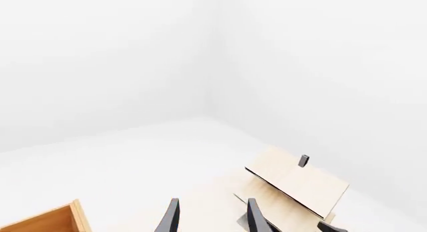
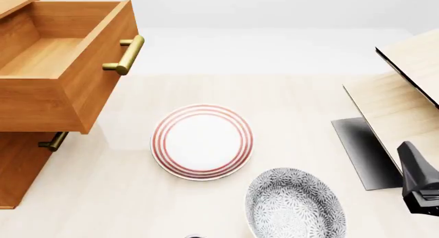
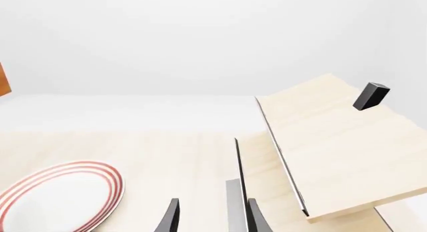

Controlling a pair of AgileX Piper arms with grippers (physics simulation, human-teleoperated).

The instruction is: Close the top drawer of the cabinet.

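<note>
The light-wood table carries everything here. At its far left stands the cabinet, orange-brown wood, partly cut off by the front view's left edge. Its top drawer is pulled well out toward the right, so the bare inside floor shows; the brass bar handle on its front panel points toward the table's middle. Under it, a lower drawer's brass handle peeks out from beneath the overhanging box.

On the right side sits a pale light-wood unit with tilted slabs and a black panel lying flat at its base. A small dark knob stands on its upper slab.

In the middle of the table lies a white plate with red rings. Just near and right of it, close but apart, is a grey patterned plate.

The right gripper shows its two dark fingers parted with nothing between them, hanging over the table between the red-ringed plate and the pale unit. The left gripper likewise has its fingers spread and holds nothing; a corner of the top drawer shows in its view.
</note>
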